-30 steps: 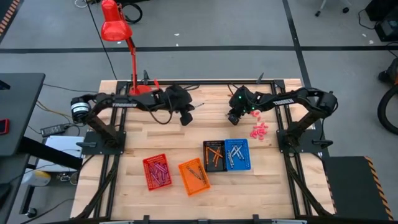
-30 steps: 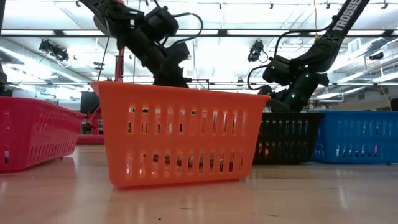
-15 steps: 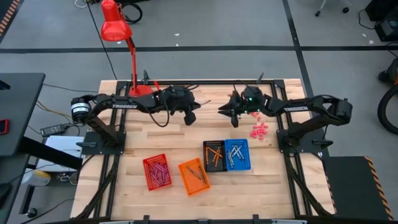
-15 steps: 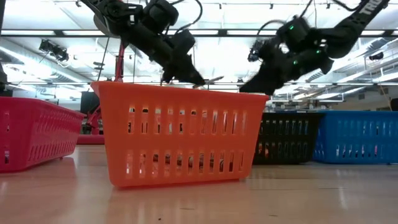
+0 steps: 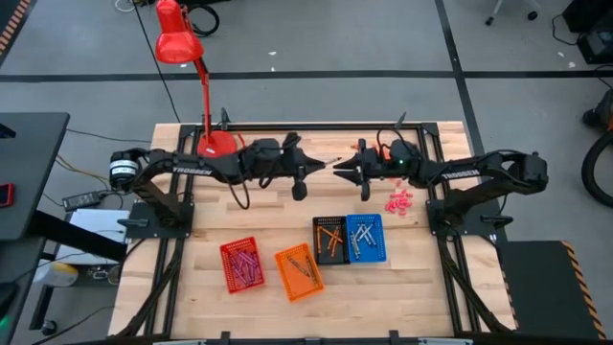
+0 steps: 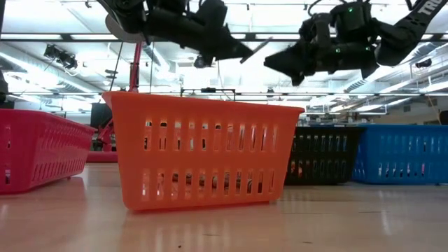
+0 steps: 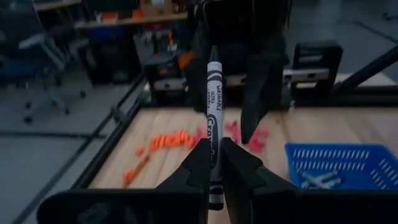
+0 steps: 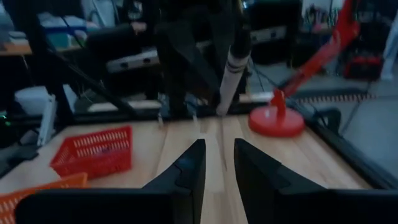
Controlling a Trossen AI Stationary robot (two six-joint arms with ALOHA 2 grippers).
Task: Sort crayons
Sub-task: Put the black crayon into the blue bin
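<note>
- High view: above the pale plank table, the left gripper and right gripper face each other tip to tip near the far edge. A thin grey crayon bridges the gap, its long axis running from one arm to the other. Four small slotted plastic baskets stand nearer the front: a red basket, an orange basket, a black basket and a blue basket, each with sticks inside. Loose pink crayons lie by the right arm; a red desk lamp rises at the back.
- Low view: the ribbed orange basket fills the foreground and hides the table behind; both grippers hang high above it, the crayon slanting upward towards the right gripper.
- Left wrist view: dark fingers pinch the paper-wrapped crayon, which points straight ahead at the other gripper.
- Right wrist view: this arm's fingers stand spread, the crayon's tip beyond them, not between.
</note>
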